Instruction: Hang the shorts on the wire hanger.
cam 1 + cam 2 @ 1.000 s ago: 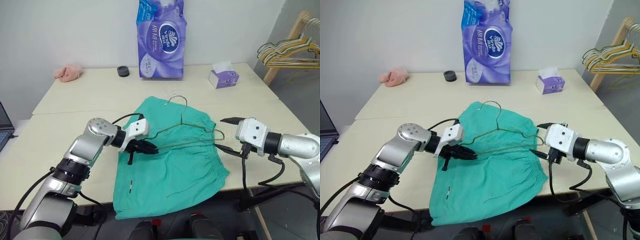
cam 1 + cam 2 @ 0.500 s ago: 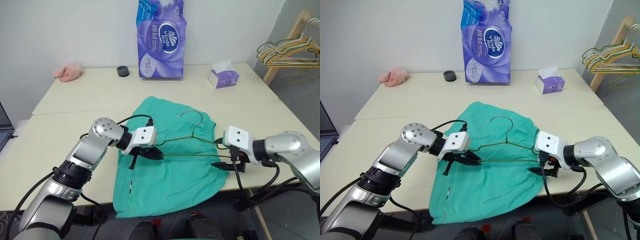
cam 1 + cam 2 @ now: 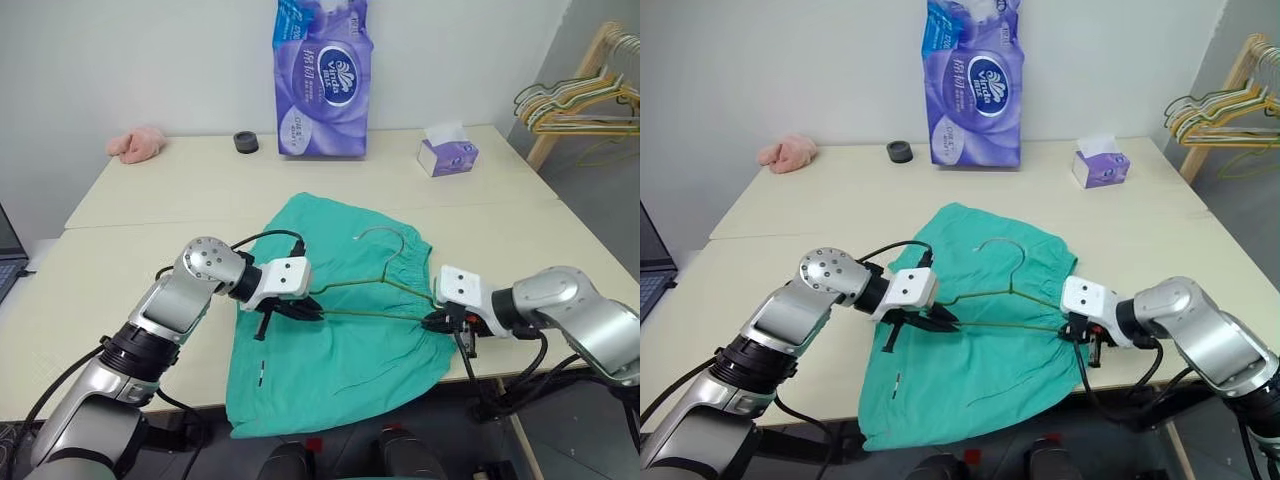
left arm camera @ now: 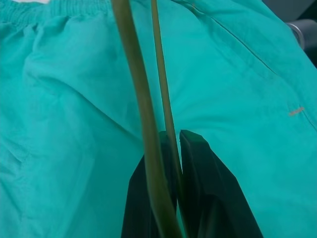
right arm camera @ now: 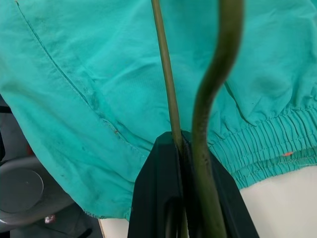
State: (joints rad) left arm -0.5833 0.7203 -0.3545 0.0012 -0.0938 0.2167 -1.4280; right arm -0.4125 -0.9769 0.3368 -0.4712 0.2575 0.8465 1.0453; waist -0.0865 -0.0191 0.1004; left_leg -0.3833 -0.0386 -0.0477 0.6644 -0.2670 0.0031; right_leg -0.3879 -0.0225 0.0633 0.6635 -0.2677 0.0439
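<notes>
Item: shorts, teal-green fabric with a gathered elastic waistband, lying flat on the pale beige counter, between the two pincers and beneath both; the waistband lies on the right pincer's side, and one leg hangs over the near edge of the counter.

Item: wire hanger, thin olive-tan wire, triangular with a curved hook, held over the shorts. Its two ends sit in the two pincers; the hook rises on the far side of both.

Item: left pincer, two black fingers closed narrow on the hanger's end, as the left wrist view shows, the wire running out from between the fingers over the green fabric.

Item: right pincer, fingers clamped tight on the opposite end of the hanger, directly over the waistband; the right wrist view shows wire gripped between the fingers.

Also present, well beyond both pincers: tall purple tissue pack; small purple tissue box; round black object; pink cloth lump.
</notes>
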